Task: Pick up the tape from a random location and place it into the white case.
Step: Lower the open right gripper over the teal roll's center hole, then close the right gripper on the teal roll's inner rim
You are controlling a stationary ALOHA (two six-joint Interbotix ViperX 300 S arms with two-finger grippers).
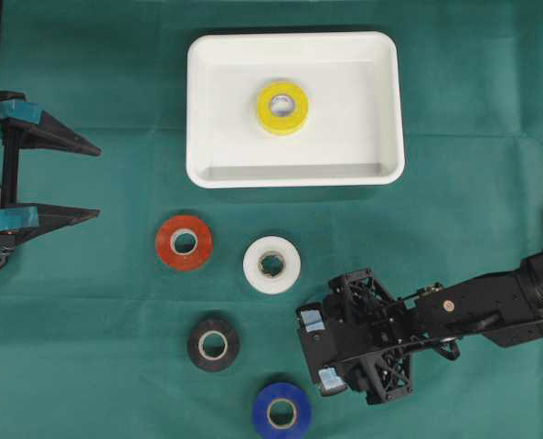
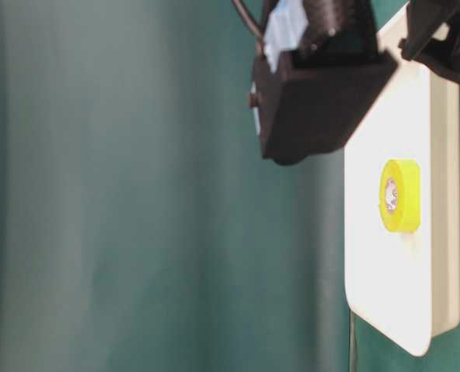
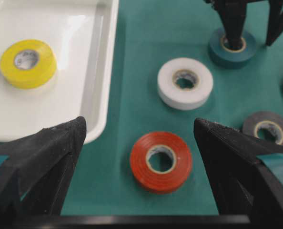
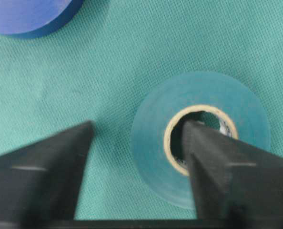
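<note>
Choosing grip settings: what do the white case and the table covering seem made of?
The white case looks like smooth, glossy moulded plastic: bright highlights, rounded rim. The table covering looks like matte green woven fabric; the right wrist view shows a fine textile grain.

A yellow tape [image 3: 27, 63] lies in the white case [image 3: 99, 76], and red tape [image 3: 161, 161], white tape [image 3: 185, 83], black tape [image 3: 268, 129] and green tape [image 3: 232, 46] lie on the green cloth [image 3: 136, 38].

Teal-green cloth [image 1: 89, 366] with a fine woven texture, flat across the whole work surface.
</note>
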